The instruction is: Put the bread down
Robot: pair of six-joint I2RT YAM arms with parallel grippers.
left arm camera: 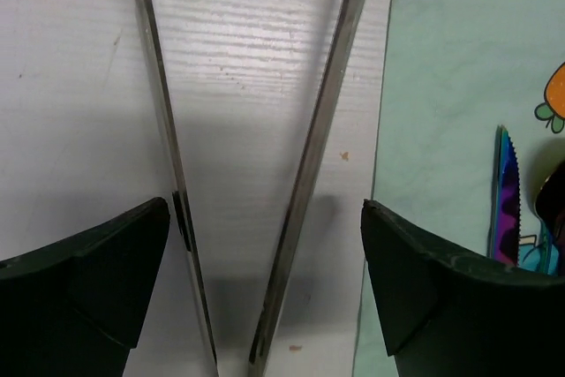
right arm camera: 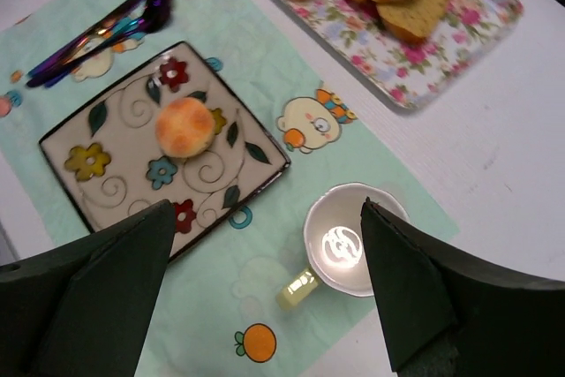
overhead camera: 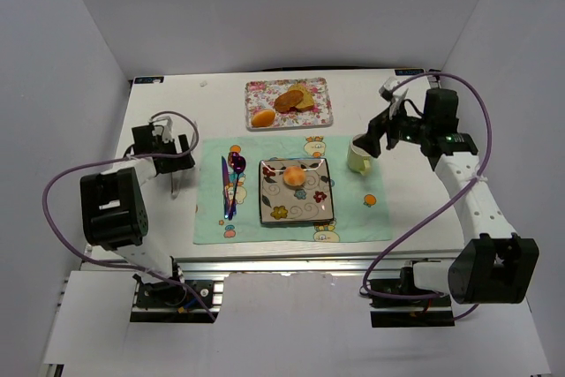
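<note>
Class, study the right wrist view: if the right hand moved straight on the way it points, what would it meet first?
The right hand would most likely pass over the cup and head toward the plate with the bread; depth is hard to judge.

Open space above bread; cup rightward

Placemat, floral tray, tongs on table
</note>
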